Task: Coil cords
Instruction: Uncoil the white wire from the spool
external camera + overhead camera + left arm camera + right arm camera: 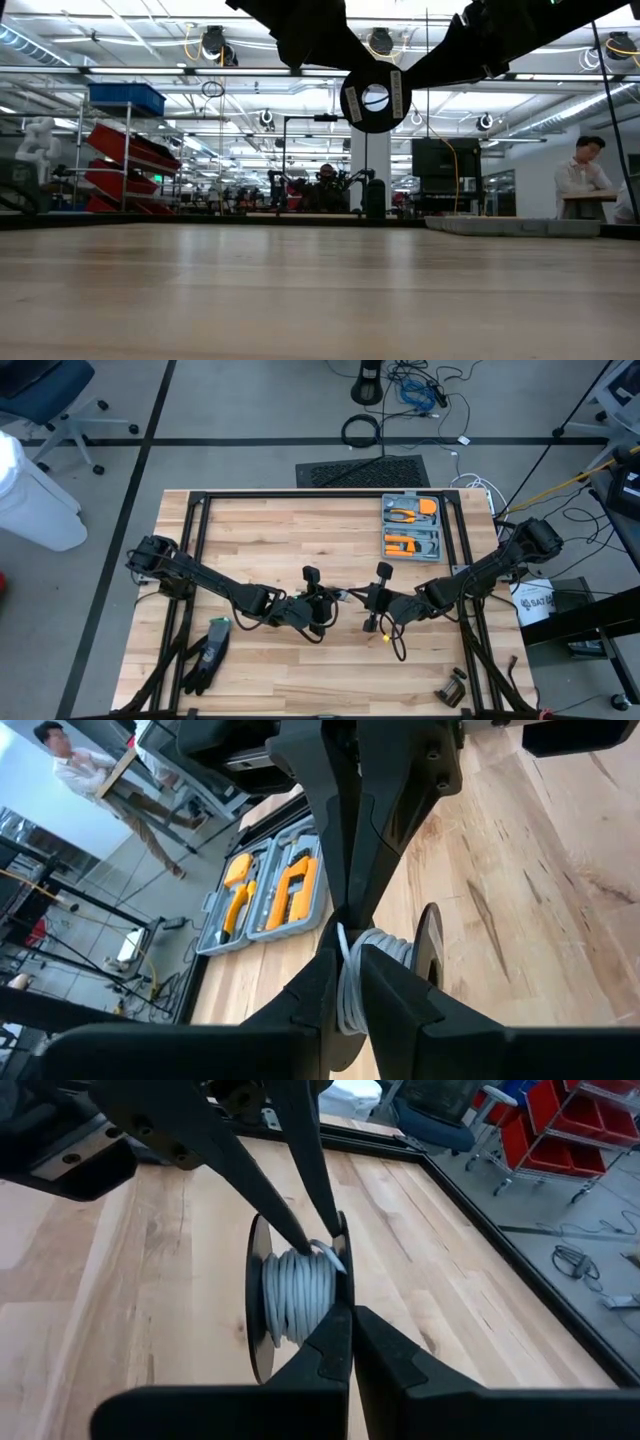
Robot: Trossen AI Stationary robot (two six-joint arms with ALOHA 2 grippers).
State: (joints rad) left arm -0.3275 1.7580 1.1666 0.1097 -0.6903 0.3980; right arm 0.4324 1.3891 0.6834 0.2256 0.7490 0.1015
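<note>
Both arms meet over the middle of the table (270,550), lifted clear of the wood in the low view; the cord (297,1292) is white, wound tight on a small black spool (375,98) with flat round flanges, hanging in the air between the two grippers; left gripper (330,600) pinches a loose strand of the cord (348,982) at the spool's rim, fingers nearly together on it; right gripper (368,600) is clenched tight on the spool's flange edge, fingertips meeting at the disc in the right wrist view; orange-and-grey tool case (412,526) lies open at 1 o'clock from the spool, well apart; black glove (207,652) on the table at 8 o'clock; small dark clip (453,688) near the 5 o'clock corner; a person (580,175) stands in the room beyond.
</note>
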